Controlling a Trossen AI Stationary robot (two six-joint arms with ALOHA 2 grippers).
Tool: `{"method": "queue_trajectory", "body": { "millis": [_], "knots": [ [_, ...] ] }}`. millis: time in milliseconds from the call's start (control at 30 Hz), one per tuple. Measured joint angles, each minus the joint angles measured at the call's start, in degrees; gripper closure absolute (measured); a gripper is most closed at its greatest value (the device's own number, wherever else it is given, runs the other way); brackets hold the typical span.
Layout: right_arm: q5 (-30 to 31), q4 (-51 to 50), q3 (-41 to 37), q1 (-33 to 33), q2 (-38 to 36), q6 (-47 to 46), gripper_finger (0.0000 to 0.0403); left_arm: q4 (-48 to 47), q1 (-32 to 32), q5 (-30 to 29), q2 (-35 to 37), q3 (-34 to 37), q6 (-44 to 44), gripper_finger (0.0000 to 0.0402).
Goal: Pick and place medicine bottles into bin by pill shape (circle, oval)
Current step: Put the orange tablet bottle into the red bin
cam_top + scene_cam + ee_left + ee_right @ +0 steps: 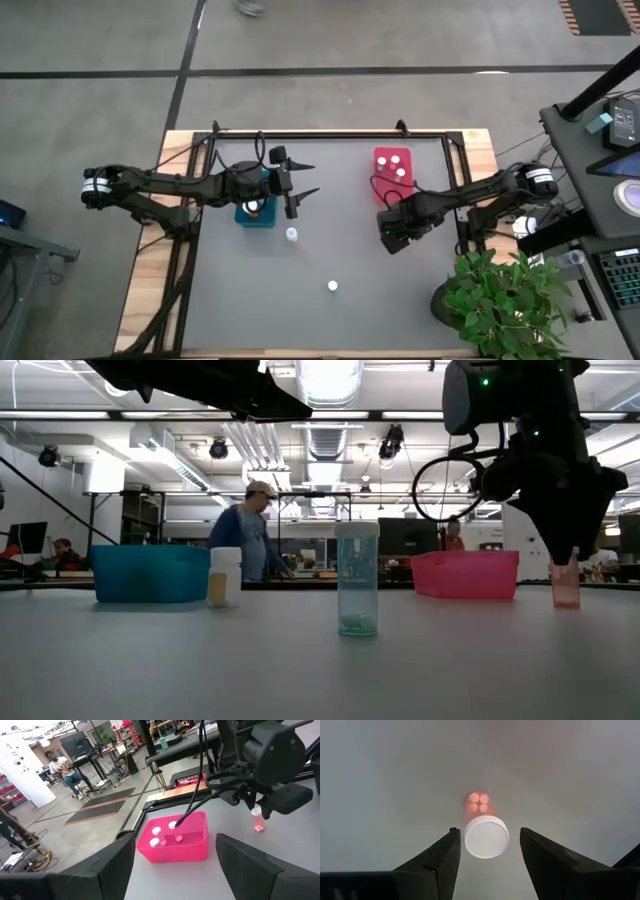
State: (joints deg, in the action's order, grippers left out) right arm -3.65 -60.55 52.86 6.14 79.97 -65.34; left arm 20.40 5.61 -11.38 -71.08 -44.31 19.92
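My right gripper [394,238] points down, open, over a pink-tinted bottle with a white cap [486,838] that stands upright on the table [566,588]. Its fingers stand on either side of the cap with a gap on each side. My left gripper [303,180] is open and empty, raised beside the teal bin [256,212]. The teal bin holds one bottle. The red bin [393,170] holds three white-capped bottles [164,836]. Two more bottles stand on the table: a white one [225,577] and a pale bluish one [357,580].
The two loose bottles also show in the high view [291,234], [332,286], on the grey mat between the arms. A potted plant [505,295] stands at the table's near right corner. People show in the room beyond the table [250,530].
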Motion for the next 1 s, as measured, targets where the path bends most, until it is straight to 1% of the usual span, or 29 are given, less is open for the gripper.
{"method": "queue_trajectory", "body": {
  "millis": [300, 633, 733, 833, 1000],
  "knots": [
    [0.69, 0.3, 0.23, 0.01, 0.87, 1.34, 0.0235, 0.03, 0.0, 0.01, -0.01, 0.15, 0.0, 0.0143],
    [0.75, 1.09, 0.25, 0.01, 0.84, 1.34, 0.0296, 0.06, 0.02, 0.01, -0.01, 0.31, 0.02, 0.0143],
    [0.75, 1.09, 0.26, 0.01, 0.82, 1.47, 0.0298, 0.07, 0.0, 0.01, -0.01, 0.31, 0.02, 0.0143],
    [0.75, 0.91, 0.6, -0.01, 0.8, 1.67, 0.0288, 0.07, 0.01, 0.01, -0.01, 0.31, 0.02, 0.0143],
    [0.71, 0.69, 4.14, -0.04, 0.73, 2.95, 0.0284, 0.07, 0.01, -0.01, -0.01, 0.31, 0.02, 0.0143]
  ]
}}
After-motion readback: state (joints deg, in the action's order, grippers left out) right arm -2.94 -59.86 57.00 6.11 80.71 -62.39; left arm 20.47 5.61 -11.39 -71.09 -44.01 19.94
